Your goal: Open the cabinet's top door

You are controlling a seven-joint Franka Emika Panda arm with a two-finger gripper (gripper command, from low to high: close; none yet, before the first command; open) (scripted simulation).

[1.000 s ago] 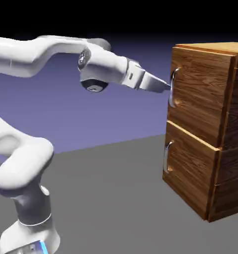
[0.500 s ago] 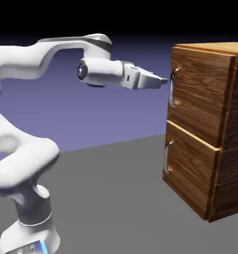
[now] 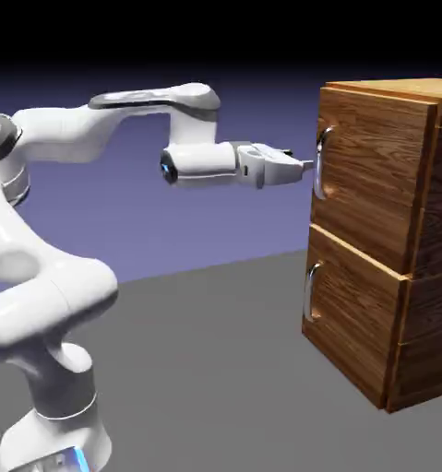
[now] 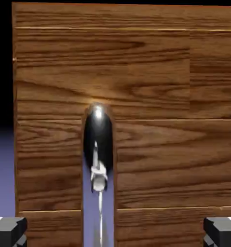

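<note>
The brown wood-grain cabinet (image 3: 418, 277) stands at the right of the exterior view. Its top door (image 3: 376, 180) sits flush with the box, its curved silver handle (image 3: 323, 162) at the panel's left edge. My gripper (image 3: 306, 167) points level at that handle, its tips just short of the bar's middle. In the hand view the top door (image 4: 160, 82) fills the picture and the handle (image 4: 98, 140) runs as a shiny bar left of centre. My gripper (image 4: 115, 234) is open, with one grey fingertip (image 4: 8, 230) in each bottom corner and nothing between them.
Below the top door is the lower panel (image 3: 353, 318) with its own silver handle (image 3: 310, 293). The grey tabletop (image 3: 206, 369) stretches between my base and the cabinet. My arm's elbow rises at the exterior view's left.
The hand has levelled out from a downward tilt, pulled back slightly, then come down to the height of the handle's middle. The fingers stayed apart. The door has not moved.
</note>
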